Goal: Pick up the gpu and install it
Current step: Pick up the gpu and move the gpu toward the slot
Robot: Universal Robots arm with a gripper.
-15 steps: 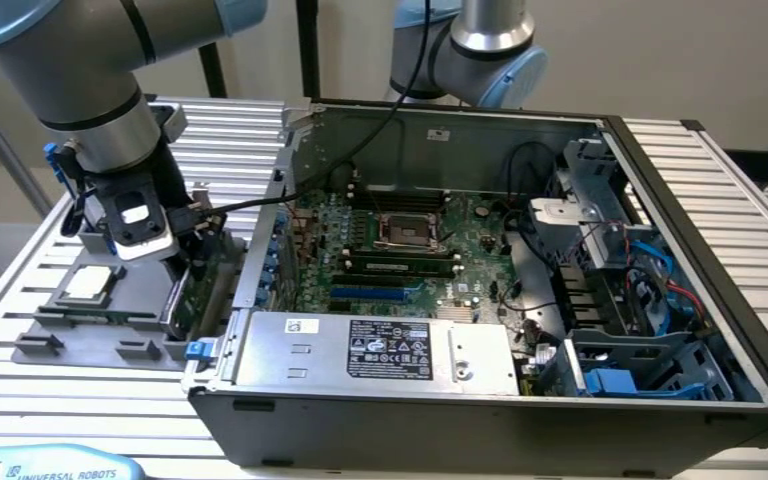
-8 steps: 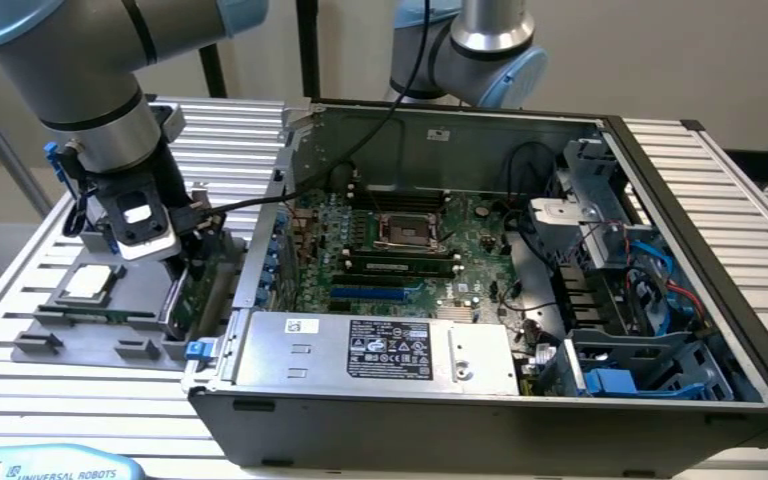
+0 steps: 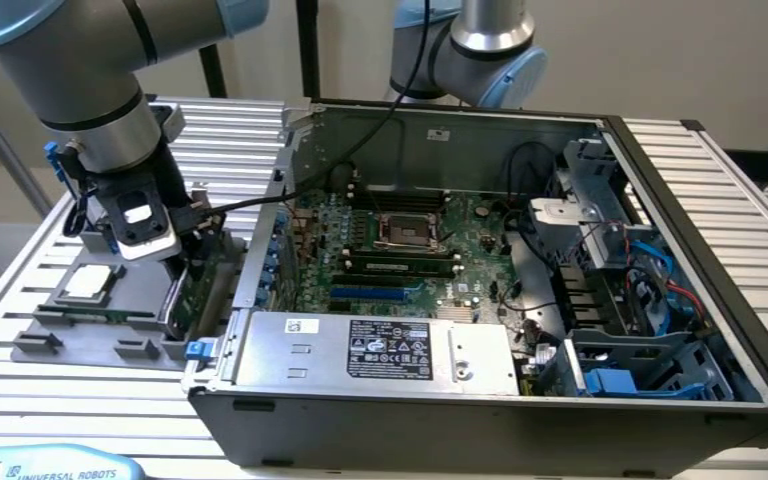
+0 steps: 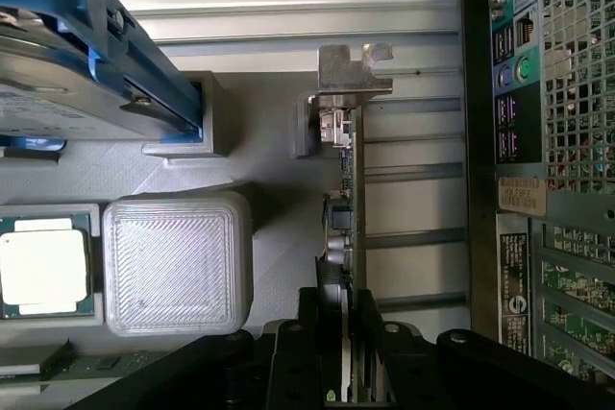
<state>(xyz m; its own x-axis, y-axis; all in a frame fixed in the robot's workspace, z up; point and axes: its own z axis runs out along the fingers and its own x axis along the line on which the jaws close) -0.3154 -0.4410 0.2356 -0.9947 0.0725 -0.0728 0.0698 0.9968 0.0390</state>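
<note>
I find the hand (image 4: 352, 319) pinching the gpu (image 4: 357, 180) edge-on; its long axis runs straight out from it, alongside the case (image 4: 519, 276).

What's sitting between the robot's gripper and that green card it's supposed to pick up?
Nothing visible. The gripper is right at the gpu, which stands on edge in the grey holder beside the computer case.

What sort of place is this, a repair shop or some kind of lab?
Most likely a robotics lab bench for computer assembly: an open computer case with its motherboard exposed sits on a slatted metal table, and a robot arm has its hand closed on the gpu in a grey parts holder.
</note>
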